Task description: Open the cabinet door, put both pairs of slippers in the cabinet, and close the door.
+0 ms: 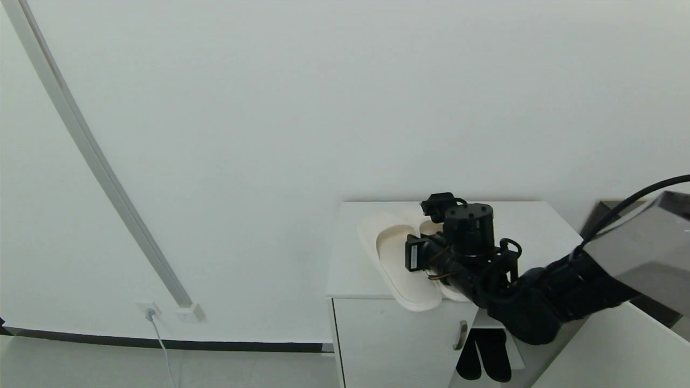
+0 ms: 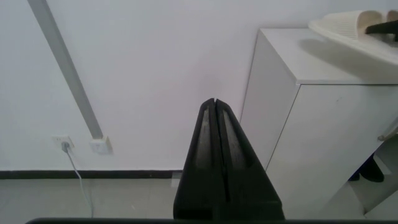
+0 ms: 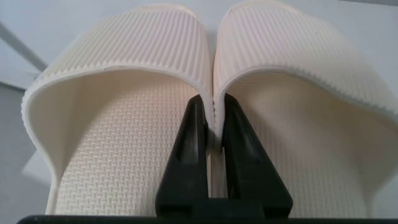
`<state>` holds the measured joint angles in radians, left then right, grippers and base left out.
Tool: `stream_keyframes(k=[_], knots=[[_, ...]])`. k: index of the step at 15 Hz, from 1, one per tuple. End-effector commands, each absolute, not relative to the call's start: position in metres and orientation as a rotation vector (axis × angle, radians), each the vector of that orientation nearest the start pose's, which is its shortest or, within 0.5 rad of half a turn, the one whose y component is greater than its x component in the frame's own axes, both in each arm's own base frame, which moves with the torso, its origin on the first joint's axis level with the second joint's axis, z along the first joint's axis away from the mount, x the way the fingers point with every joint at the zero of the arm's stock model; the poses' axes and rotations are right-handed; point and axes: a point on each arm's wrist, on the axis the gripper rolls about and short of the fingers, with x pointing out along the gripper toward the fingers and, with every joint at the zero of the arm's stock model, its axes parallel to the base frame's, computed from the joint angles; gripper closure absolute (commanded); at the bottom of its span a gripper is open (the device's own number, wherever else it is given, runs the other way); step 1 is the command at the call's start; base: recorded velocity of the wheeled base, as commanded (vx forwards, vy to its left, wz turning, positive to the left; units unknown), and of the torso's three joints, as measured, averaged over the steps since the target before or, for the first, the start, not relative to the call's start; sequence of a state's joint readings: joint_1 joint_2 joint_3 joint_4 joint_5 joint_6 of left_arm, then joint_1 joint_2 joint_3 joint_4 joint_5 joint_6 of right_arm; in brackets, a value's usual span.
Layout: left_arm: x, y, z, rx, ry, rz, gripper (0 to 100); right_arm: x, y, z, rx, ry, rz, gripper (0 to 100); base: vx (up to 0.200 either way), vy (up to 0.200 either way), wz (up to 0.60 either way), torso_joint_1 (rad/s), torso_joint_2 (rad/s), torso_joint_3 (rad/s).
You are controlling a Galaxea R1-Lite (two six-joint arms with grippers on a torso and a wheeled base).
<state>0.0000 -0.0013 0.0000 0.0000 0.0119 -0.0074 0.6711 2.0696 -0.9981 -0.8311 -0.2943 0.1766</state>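
Note:
A pair of cream slippers [image 1: 399, 258] is held side by side just above the white cabinet [image 1: 539, 226], heels overhanging its front edge. My right gripper [image 3: 211, 102] is shut on the two touching inner edges of the cream slippers [image 3: 124, 124], one finger inside each. A pair of black slippers [image 1: 483, 355] stands inside the cabinet's open right half. The open door [image 1: 609, 350] swings out at lower right. My left gripper [image 2: 215, 106] is shut and empty, held low to the left of the cabinet [image 2: 323, 124], facing the wall.
The cabinet's left door is closed, with a metal handle [image 1: 460, 334] at its edge. A wall socket with a cable [image 1: 148, 311] and a slanted white conduit [image 1: 102, 167] are on the wall to the left. Bare floor lies left of the cabinet.

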Motion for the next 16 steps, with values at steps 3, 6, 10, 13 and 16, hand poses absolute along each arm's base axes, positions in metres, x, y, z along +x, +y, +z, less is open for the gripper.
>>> stream_keyframes(k=[3, 6, 10, 13, 16], knots=[[-0.023, 0.000, 0.075, -0.005, 0.000, 0.011, 100, 0.232, 0.203, 0.155, 0.058, 0.248, 0.458, 100, 0.000, 0.000, 0.00, 0.000, 0.00, 0.000], [-0.023, 0.000, 0.075, -0.006, 0.000, 0.009, 100, 0.217, 0.191, 0.162, 0.056, 0.238, 0.464, 100, 0.000, 0.000, 0.00, 0.000, 0.00, 0.000], [-0.023, 0.000, 0.075, -0.012, 0.000, 0.014, 100, 0.210, 0.192, 0.154, 0.037, 0.265, 0.478, 100, 0.000, 0.000, 0.00, 0.000, 0.00, 0.000], [-0.023, 0.000, 0.075, -0.011, 0.000, 0.014, 100, 0.207, 0.196, 0.153, 0.033, 0.270, 0.493, 100, -0.067, 0.000, 0.00, 0.001, 0.00, 0.002], [-0.023, 0.000, 0.075, -0.011, 0.000, 0.012, 100, 0.206, 0.198, 0.152, 0.029, 0.275, 0.498, 100, -0.200, 0.000, 0.00, 0.010, 0.01, -0.002]])
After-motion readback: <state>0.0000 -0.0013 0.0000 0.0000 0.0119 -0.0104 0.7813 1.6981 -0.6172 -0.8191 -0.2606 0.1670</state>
